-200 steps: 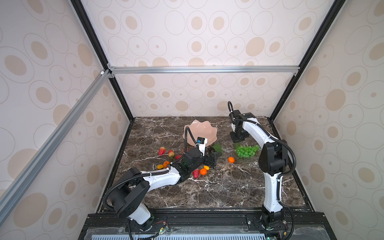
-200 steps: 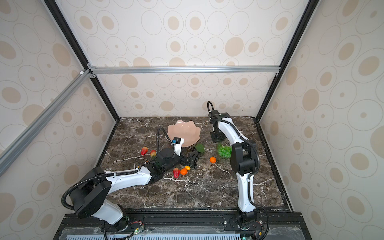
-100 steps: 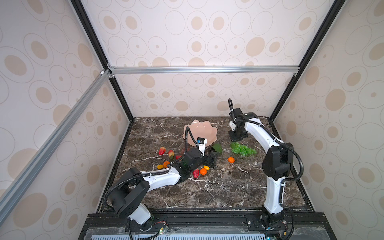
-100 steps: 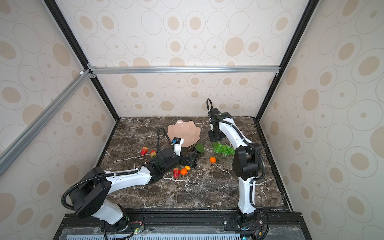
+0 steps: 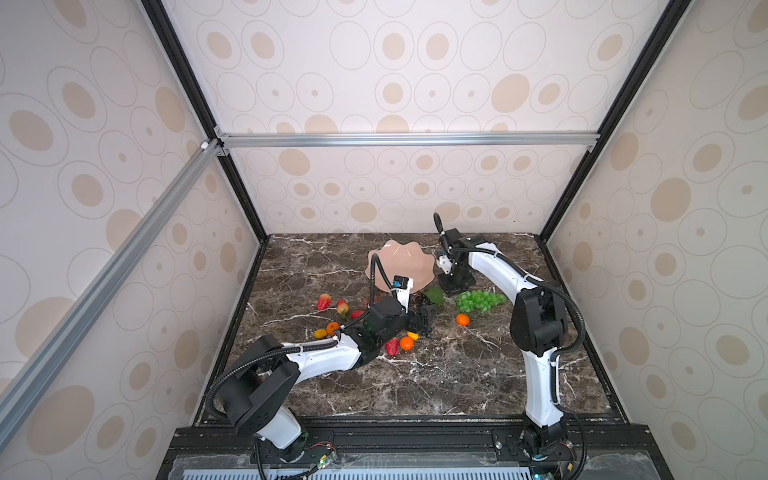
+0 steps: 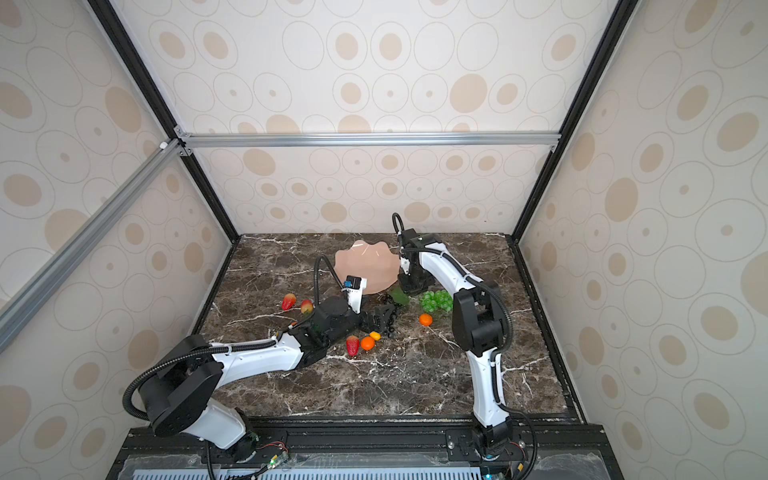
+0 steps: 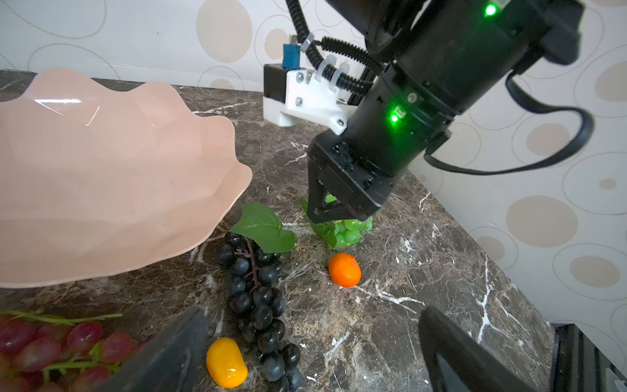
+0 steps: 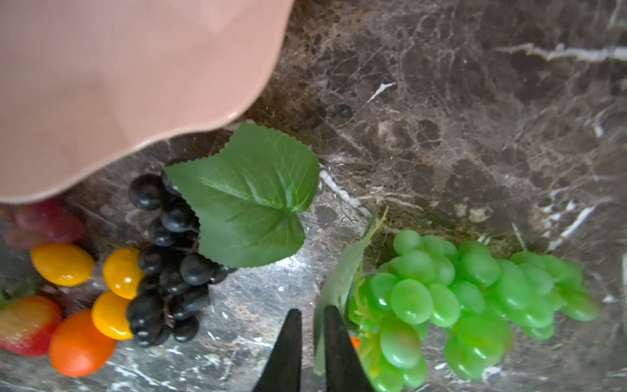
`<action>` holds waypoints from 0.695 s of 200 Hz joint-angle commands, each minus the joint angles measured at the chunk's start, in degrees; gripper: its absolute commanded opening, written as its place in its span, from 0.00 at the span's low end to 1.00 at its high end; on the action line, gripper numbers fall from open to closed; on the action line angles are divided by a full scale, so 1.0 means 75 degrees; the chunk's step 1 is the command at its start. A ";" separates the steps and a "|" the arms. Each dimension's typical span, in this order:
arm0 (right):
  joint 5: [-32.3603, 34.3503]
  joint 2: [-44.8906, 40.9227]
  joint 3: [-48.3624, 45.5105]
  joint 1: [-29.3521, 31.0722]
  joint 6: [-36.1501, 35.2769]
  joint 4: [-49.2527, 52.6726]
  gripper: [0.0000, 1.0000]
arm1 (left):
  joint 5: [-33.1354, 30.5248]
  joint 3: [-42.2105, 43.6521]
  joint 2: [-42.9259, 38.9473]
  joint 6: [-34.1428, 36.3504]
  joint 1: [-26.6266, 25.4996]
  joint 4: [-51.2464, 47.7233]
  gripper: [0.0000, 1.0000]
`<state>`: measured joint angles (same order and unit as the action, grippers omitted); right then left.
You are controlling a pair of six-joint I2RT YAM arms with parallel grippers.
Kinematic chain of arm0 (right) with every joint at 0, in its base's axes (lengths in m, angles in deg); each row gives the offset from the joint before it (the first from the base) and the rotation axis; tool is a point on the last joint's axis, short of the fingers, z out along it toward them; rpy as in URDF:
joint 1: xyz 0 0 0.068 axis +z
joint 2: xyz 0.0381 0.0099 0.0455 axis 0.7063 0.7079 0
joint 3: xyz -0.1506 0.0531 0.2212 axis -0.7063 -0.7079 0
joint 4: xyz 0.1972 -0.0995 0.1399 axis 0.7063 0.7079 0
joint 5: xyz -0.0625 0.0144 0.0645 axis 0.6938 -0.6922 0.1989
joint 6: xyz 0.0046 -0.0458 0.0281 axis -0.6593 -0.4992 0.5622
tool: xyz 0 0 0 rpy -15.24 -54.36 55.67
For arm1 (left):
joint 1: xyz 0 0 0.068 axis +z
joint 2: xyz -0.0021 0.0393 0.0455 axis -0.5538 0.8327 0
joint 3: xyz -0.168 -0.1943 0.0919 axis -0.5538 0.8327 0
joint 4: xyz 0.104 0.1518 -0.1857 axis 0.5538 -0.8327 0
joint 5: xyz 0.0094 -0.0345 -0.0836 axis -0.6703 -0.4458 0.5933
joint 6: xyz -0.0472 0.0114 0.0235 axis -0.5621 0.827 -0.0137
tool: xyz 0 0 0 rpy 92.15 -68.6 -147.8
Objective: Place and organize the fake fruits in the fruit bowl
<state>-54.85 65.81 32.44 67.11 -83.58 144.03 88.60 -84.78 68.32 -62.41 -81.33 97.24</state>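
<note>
The pink fruit bowl [image 5: 399, 259] [image 7: 101, 169] stands empty at the back of the marble table. My right gripper [image 8: 312, 315] [image 5: 451, 286] points down beside it, jaws a narrow gap apart. The leaf [image 8: 336, 288] of the green grapes [image 8: 458, 292] [image 5: 478, 301] stands in that gap against one finger. My left gripper [image 7: 312, 356] [image 5: 426, 320] is raised and wide open. The black grapes [image 7: 258, 298] and a yellow oval [image 7: 226, 363] lie below its fingers. A tangerine [image 7: 344, 269] [image 5: 462, 319] sits near the green grapes.
Red grapes [image 7: 51, 346] lie under the bowl's near rim. Two strawberries [image 5: 324, 301] lie to the left. Another strawberry [image 5: 392, 346] and a tangerine [image 5: 406, 343] lie beside the left arm, with more small fruits [image 5: 332, 328] behind it. Walls enclose the table.
The right gripper has dragged the green grapes left, toward the bowl, and its jaws have now parted slightly. The left arm has not moved.
</note>
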 commanded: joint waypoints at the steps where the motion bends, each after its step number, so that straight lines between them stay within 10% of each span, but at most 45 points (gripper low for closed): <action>1: 0.0213 -0.0415 -0.0122 0.0026 -0.0002 -0.0165 0.30 | -0.0164 0.0038 -0.0182 -0.0063 -0.0062 0.0038 0.98; 139: 0.2301 -0.1543 -0.1685 0.0905 -0.1348 -0.0806 0.44 | 0.0699 0.1658 -0.0695 -0.0771 0.0185 0.2251 0.98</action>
<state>-40.99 57.57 21.62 73.14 -90.79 138.54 91.49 -73.06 64.69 -67.79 -80.30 107.38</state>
